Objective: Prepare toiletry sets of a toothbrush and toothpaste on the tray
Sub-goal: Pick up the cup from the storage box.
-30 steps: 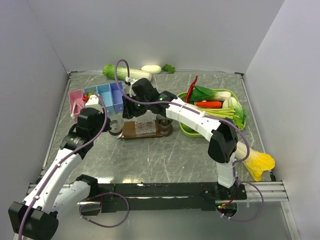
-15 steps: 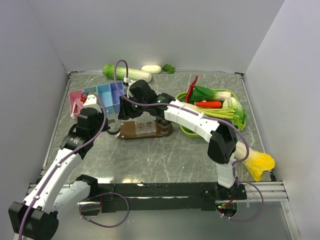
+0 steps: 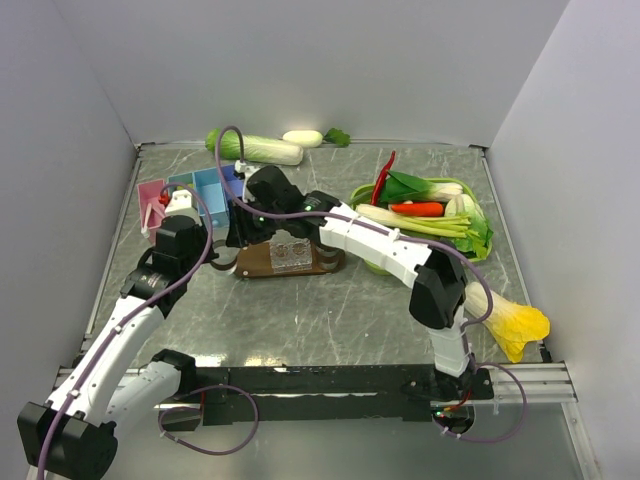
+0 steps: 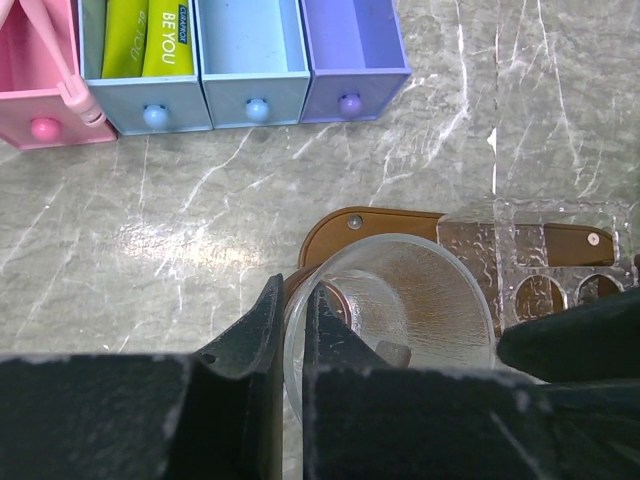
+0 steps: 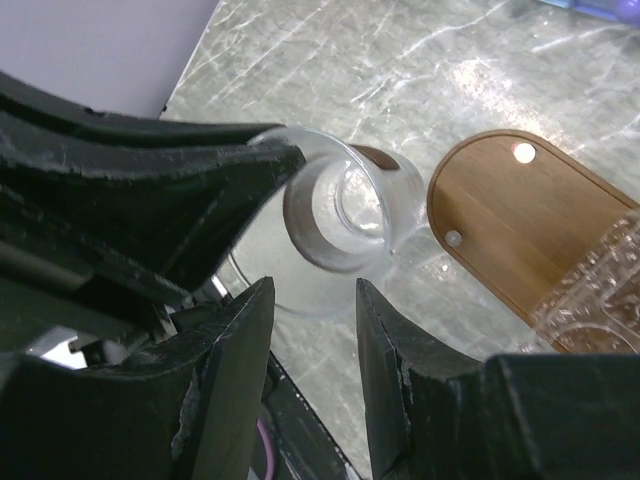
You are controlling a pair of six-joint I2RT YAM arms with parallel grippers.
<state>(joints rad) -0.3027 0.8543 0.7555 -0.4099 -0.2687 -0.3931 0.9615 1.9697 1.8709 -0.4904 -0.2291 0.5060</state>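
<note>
Grey marbled surface carries the brown tray (image 3: 262, 263); at its left end the left fingers (image 4: 262, 340) pinch the rim of a clear tumbler (image 4: 400, 300), while the right fingers (image 5: 400, 330) hang open beside it. Green toothpaste tubes (image 4: 160, 40) lie in the blue box (image 4: 250, 95) beyond the tray.

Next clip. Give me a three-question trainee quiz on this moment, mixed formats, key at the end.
1. True or false: the left gripper is shut on the rim of the clear tumbler.
2. In the compartment box, the toothpaste tubes lie in: A) the pink compartment; B) the light-blue compartment next to the pink one; C) the purple compartment.
3. Fill in: the clear holder stands on the wooden ___.
Key: 1 true; 2 B; 3 tray.
</note>
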